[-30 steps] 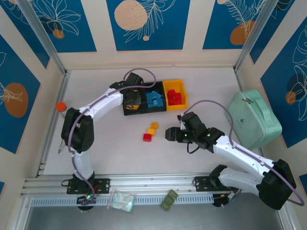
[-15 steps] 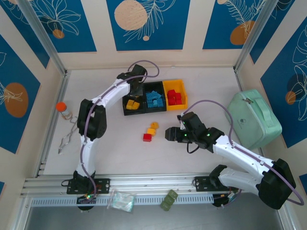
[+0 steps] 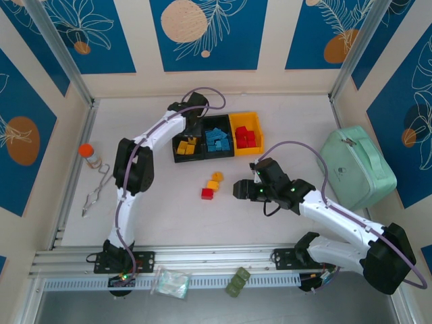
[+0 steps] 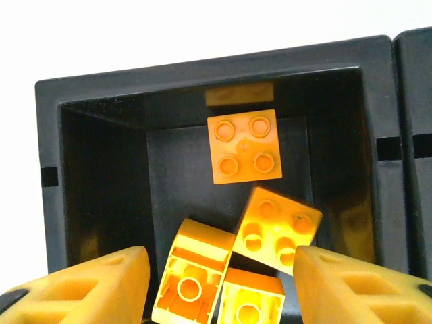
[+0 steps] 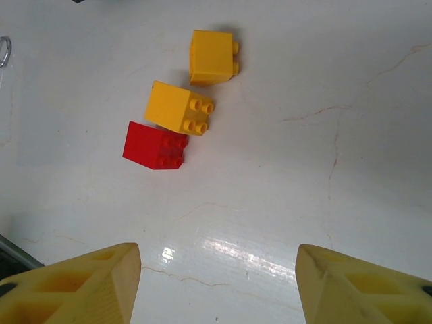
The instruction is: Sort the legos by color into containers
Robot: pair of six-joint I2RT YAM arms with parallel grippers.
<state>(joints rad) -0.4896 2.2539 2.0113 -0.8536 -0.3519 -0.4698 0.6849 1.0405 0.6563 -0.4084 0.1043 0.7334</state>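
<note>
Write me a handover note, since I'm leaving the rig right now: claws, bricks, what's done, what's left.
Left claw: open, empty, over the left black bin holding sorted yellow bricks.
Right claw: open, empty, above the table.
Done: blue bricks in the middle black bin, red bricks in the yellow bin.
Left: two loose yellow bricks and one loose red brick to bin.

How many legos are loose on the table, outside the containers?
3, clustered on the table in front of the containers: one yellow-orange lego, a second yellow-orange lego just nearer, and a red lego nearest. The arms could hide more.
</note>
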